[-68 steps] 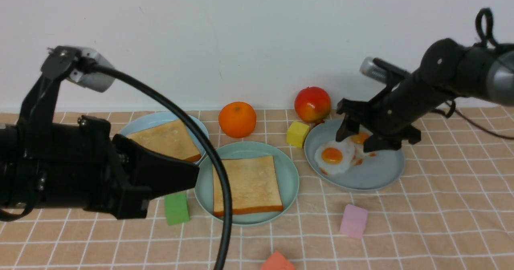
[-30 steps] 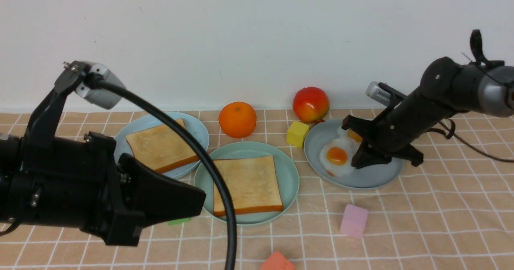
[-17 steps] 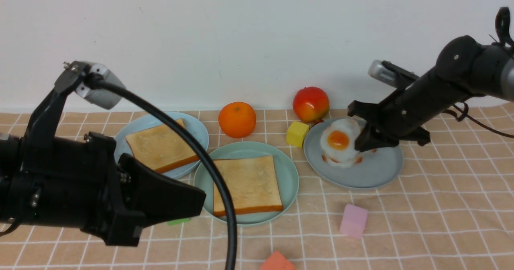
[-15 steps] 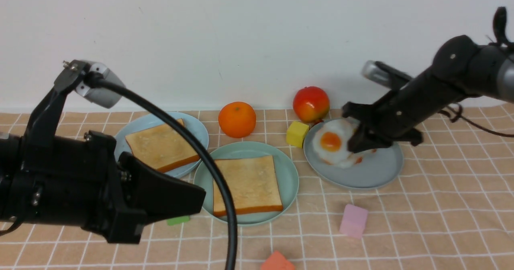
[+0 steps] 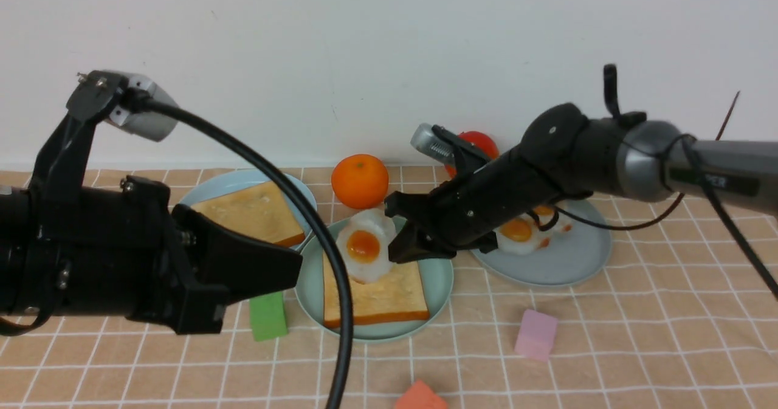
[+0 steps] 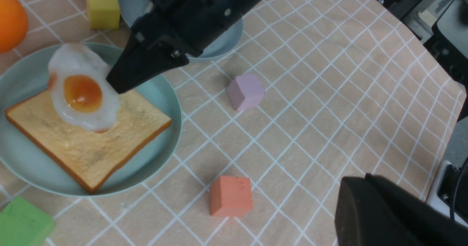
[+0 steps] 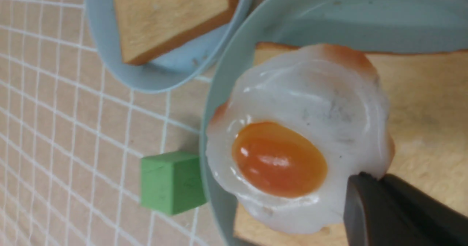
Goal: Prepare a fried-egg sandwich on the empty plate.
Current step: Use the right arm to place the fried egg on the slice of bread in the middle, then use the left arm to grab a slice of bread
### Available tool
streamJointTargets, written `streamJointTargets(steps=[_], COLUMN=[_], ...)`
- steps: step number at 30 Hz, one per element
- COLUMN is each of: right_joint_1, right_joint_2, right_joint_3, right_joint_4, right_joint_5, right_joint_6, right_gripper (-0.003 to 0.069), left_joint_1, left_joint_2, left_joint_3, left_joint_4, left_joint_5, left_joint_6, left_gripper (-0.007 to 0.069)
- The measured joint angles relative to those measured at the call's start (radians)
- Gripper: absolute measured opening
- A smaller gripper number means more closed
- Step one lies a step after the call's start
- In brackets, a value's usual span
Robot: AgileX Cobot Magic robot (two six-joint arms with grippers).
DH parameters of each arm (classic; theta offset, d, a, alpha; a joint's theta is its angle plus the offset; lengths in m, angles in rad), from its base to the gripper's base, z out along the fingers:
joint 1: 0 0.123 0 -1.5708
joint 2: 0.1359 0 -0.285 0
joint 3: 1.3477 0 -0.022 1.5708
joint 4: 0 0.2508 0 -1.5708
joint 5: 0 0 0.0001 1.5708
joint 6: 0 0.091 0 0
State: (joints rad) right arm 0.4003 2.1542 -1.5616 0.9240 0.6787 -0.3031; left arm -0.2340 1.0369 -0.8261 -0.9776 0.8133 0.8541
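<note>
Two toast slices on the table, one per plate. First toast [image 5: 383,296] lies flat on the mint-green plate [image 5: 439,281] in the middle of the checked cloth [image 5: 668,312]. The second toast [image 5: 255,211] is on the light blue plate [image 5: 228,183] just behind and to the left, and the two rims are nearly touching.

Right gripper [image 5: 394,246] reaches in from the right side and pinches a fried egg [image 5: 363,248] by its white edge, jaws closed thin on it. The egg hangs tilted, yolk facing the front camera, over the far-left part of the first toast. Can't tell if its lower edge touches the bread or just floats above it.

Grey-blue plate [image 5: 577,260] off to the right has two more eggs [image 5: 519,230] lying on it, partly behind the right arm.

Left gripper [image 5: 290,264] hovers at the front left above the cloth. Only one dark finger really shows from these angles, but the gripper is nearly closed.

Orange [image 5: 359,180] sits behind the mint-green plate, near the wall. Loose cubes:
- green cube [image 5: 267,315] just left of the mint-green plate
- pink cube [image 5: 536,334] in front of the grey-blue plate
- red-orange cube [image 5: 419,398] right at the front edge
- yellow cube [image 6: 103,8] at the back, between the mint-green and grey-blue plates
</note>
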Motion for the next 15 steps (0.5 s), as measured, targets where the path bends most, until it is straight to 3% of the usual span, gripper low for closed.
streamJointTargets(steps=[4, 7, 10, 15], right_joint_1=[0.0, -0.002, -0.012, -0.067], right_joint_2=[0.004, 0.001, -0.032, -0.211], right_joint_3=[0.0, -0.004, -0.007, -0.008], right_joint_4=[0.005, 0.004, -0.019, -0.059], right_joint_5=[0.017, 0.061, 0.106, 0.179], right_joint_6=[-0.001, -0.022, -0.096, -0.228], right_gripper=[0.0108, 0.0232, 0.0367, 0.0451], left_joint_1=[0.0, 0.0, 0.0, 0.002], left_joint_2=[0.0, 0.008, 0.043, 0.142], left_joint_3=[0.0, 0.0, 0.0, -0.003], left_joint_4=[0.022, 0.038, 0.063, 0.114], left_joint_5=[-0.018, -0.077, -0.173, -0.306], left_joint_6=[-0.001, -0.031, -0.11, -0.303], left_gripper=[0.0026, 0.0029, 0.0032, 0.0033])
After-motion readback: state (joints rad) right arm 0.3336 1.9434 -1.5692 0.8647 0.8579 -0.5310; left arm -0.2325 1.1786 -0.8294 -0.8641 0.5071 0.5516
